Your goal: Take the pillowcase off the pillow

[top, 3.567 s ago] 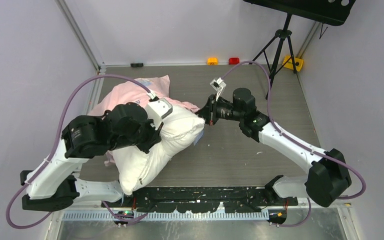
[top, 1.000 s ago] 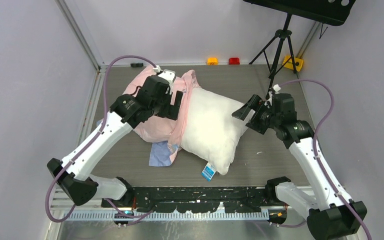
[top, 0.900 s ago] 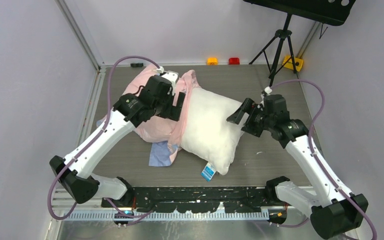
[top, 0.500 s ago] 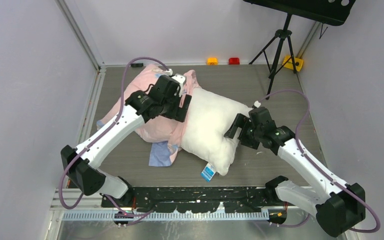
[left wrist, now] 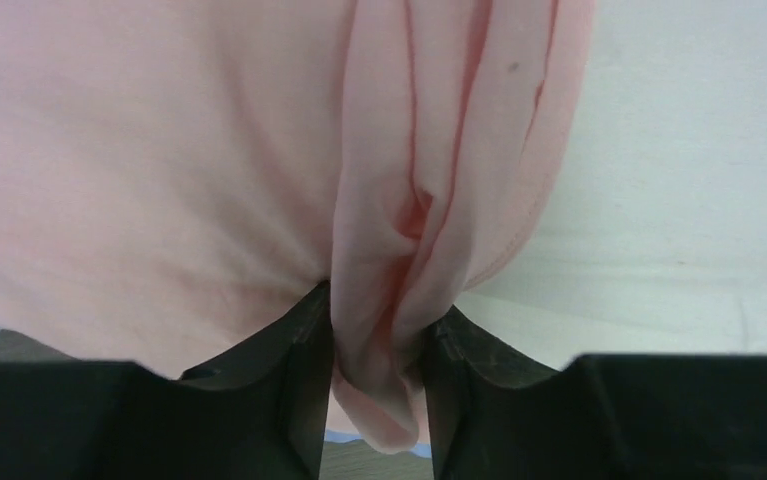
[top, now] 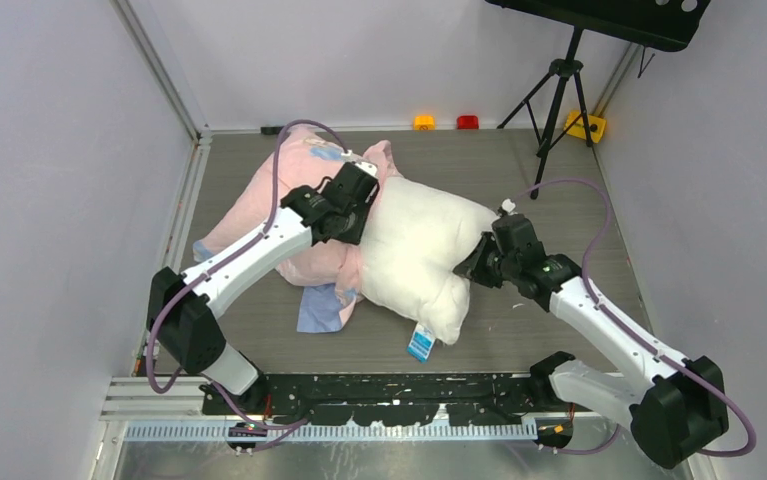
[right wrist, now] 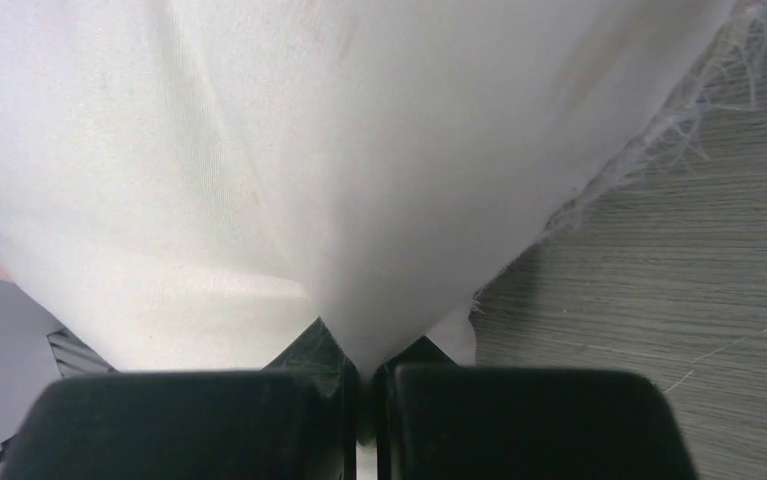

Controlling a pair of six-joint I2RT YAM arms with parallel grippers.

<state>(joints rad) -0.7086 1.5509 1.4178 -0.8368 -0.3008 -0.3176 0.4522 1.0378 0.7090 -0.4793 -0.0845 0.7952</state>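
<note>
The white pillow [top: 414, 255] lies in the middle of the table, its blue-and-white tag [top: 420, 342] at the near edge. The pale pink pillowcase [top: 259, 205] is bunched over its left end. My left gripper [top: 363, 215] is shut on a pinched fold of the pillowcase [left wrist: 399, 300] at the seam where pink meets white. My right gripper [top: 469, 265] is shut on the pillow's right edge, with white cloth [right wrist: 359, 250] squeezed between the fingers [right wrist: 499, 420].
A light blue patch of cloth [top: 317, 308] pokes out below the pillowcase. A black tripod [top: 559, 90] stands at the back right, with small orange [top: 423, 122], red [top: 468, 122] and yellow [top: 585, 126] items along the back edge. The grey wall [top: 59, 150] is close on the left.
The right gripper came down left onto the pillow's right edge and shut on it. The left gripper moved right to the pillowcase's edge. Earlier both grippers held the pillow up.
</note>
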